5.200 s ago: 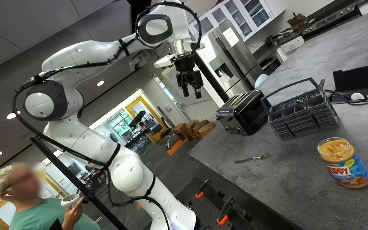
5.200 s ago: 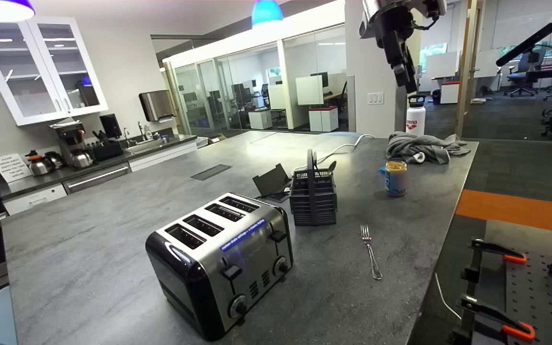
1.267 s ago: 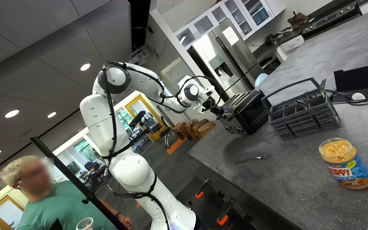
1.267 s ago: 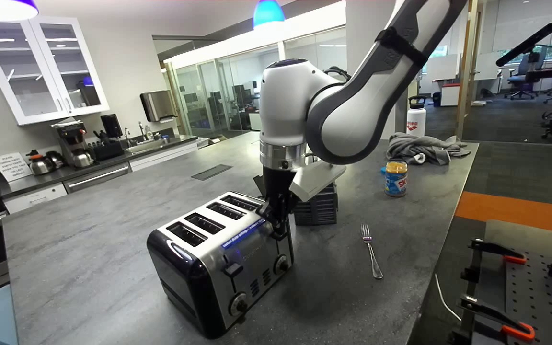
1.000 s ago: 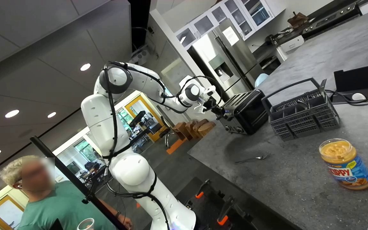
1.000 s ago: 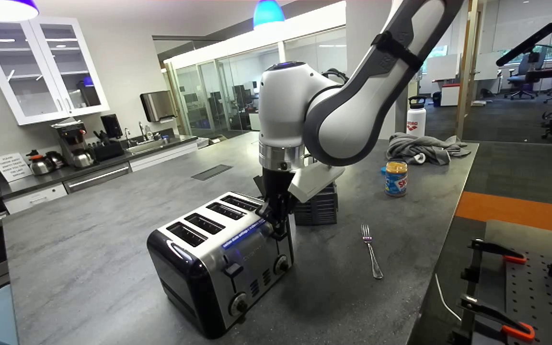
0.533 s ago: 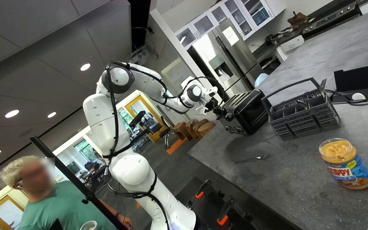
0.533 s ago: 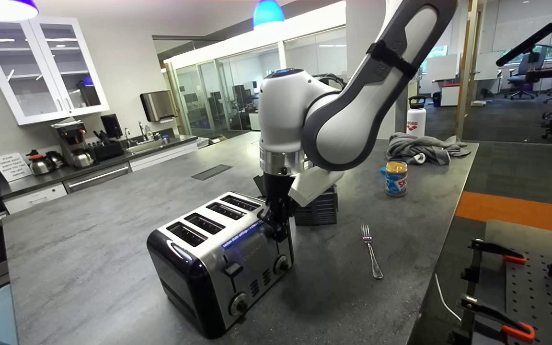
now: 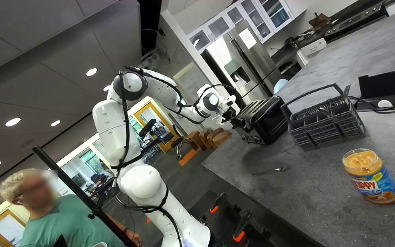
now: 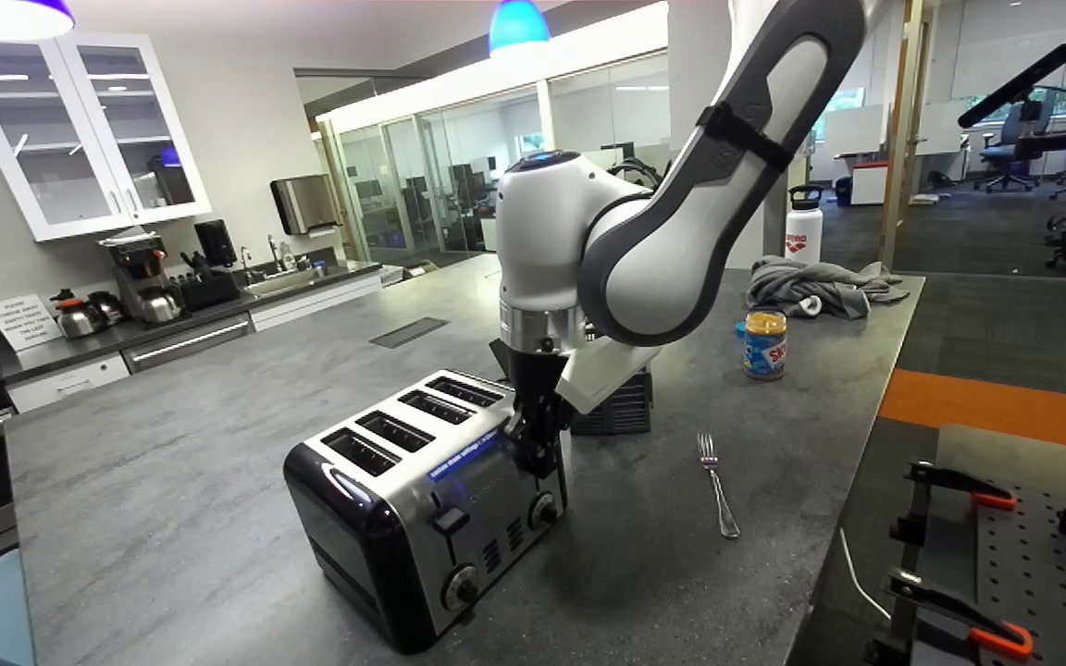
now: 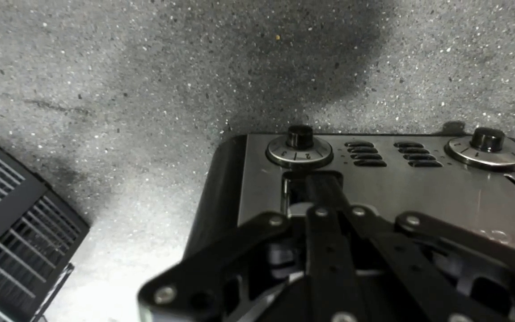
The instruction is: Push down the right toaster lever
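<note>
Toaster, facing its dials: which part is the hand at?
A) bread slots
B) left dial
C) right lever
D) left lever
C: in an exterior view the hand is just above the right dial, while the left lever, above the left dial, stands uncovered.

R lever [image 11: 297, 191] on toaster [image 11: 394, 190]: partly hidden behind my claw [image 11: 324, 181], can't tell re contact. Toaster & basket [image 11: 25, 214] beside it: cut off in wrist pic. Person [image 9: 70, 219] well apart from toaster: face blurred, btm cut off.
</note>
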You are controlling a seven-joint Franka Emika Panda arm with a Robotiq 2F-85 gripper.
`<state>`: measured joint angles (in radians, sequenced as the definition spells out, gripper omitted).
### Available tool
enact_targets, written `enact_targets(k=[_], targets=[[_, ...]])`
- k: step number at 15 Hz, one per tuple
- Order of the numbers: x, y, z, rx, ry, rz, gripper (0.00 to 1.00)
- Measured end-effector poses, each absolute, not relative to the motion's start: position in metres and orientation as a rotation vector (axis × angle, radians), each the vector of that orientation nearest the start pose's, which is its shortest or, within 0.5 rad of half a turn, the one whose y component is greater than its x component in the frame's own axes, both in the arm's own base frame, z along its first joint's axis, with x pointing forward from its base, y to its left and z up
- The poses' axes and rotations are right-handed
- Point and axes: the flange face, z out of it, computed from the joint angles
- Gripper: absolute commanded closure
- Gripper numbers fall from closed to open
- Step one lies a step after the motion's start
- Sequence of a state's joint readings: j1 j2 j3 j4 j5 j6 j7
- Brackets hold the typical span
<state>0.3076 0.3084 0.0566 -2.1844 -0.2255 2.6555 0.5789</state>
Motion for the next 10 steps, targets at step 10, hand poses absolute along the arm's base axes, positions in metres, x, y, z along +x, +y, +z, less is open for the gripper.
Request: enact_targets(k=[10], targets=[[0.537,0.212,0.232,-3.160,0.022,-0.294,1.00]])
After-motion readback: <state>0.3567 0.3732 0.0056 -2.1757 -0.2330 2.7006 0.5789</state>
